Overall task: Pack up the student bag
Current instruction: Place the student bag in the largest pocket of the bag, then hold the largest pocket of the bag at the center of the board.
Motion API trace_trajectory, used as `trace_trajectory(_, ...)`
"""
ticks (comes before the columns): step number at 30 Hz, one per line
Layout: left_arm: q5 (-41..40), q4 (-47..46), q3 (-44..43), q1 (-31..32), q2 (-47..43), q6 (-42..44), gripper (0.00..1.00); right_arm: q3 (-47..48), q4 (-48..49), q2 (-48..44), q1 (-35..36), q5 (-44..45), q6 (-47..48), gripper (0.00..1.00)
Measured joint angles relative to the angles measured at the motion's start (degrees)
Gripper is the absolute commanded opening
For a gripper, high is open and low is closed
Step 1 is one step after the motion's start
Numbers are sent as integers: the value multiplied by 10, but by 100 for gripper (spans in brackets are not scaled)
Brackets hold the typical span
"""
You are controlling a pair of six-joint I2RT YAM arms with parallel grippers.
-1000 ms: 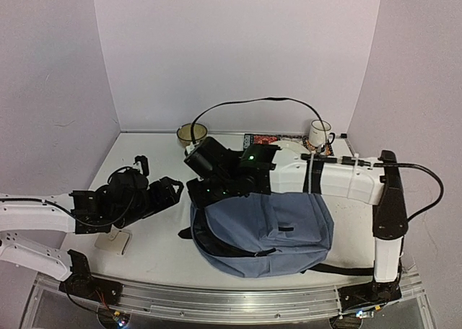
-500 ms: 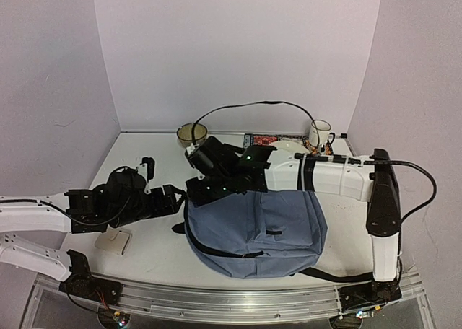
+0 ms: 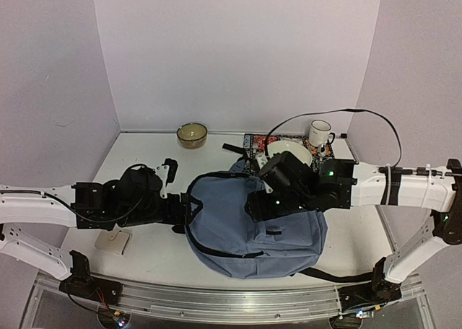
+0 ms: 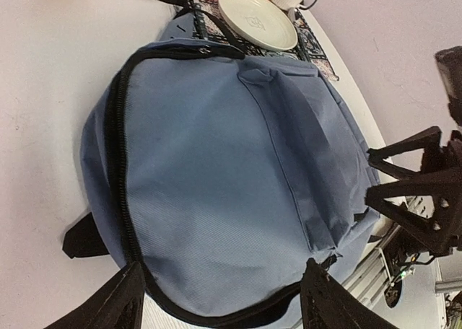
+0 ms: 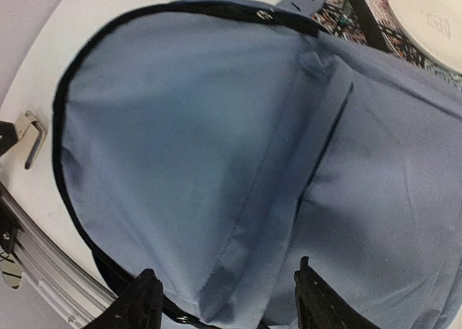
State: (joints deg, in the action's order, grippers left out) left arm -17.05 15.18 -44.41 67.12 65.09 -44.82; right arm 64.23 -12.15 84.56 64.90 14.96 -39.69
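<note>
Student bag [image 3: 231,239] flat on the table [image 3: 137,152], near the front edge, front pocket up. Left hand [image 4: 221,275] at its left edge, fingers spread wide, gripping nothing. Right hand [image 5: 225,271] just above the bag's front, fingers apart, likewise empty. Plate [image 3: 289,152] and mug [image 3: 318,133] behind.

No lettering, brand or number could be read anywhere in the scene. A faint grey mark sat at the centre of the plate [image 4: 258,19], at about one o'clock from the student bag [image 4: 216,177], too blurred to decipher.
</note>
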Motion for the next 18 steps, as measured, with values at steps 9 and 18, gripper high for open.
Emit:
trace_trajectory(9, -20, 43, -91, 97, 90, 14, 72, -66, -2, -8, -2, -9, -50, 61)
trace_trajectory(18, -26, 43, -125, 145, 205, 42, 65, -65, 20, 42, -11, -19, -51, 29)
